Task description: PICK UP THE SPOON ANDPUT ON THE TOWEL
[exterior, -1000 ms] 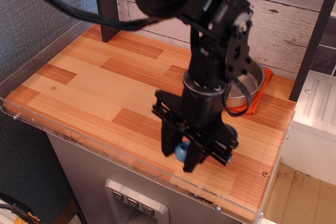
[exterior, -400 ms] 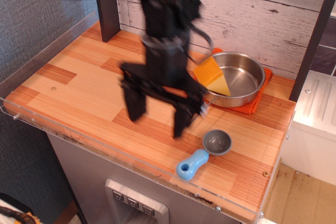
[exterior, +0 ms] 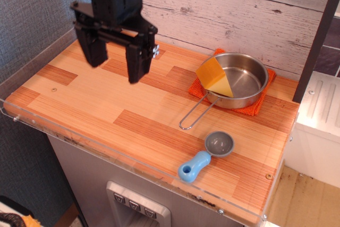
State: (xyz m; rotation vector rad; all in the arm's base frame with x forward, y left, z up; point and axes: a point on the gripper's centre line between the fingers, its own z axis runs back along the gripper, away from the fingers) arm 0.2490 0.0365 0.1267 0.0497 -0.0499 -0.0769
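The spoon (exterior: 206, 156) lies flat near the front right edge of the wooden table, light-blue handle pointing front-left, round grey bowl behind it. The orange towel (exterior: 258, 103) lies at the back right, mostly covered by a steel pan (exterior: 240, 80) that sits on it. My gripper (exterior: 115, 59) hangs open and empty above the back left of the table, far from the spoon and the towel.
A yellow-orange wedge (exterior: 213, 75) leans on the pan's left rim. The pan's wire handle (exterior: 194, 117) sticks out toward the front. A clear plastic rim (exterior: 133, 160) runs along the table's front edge. A dark post (exterior: 317, 35) stands at the right.
My gripper has pulled away from the spoon at the front, rising and moving to the back left. The spoon lies uncovered on the table.
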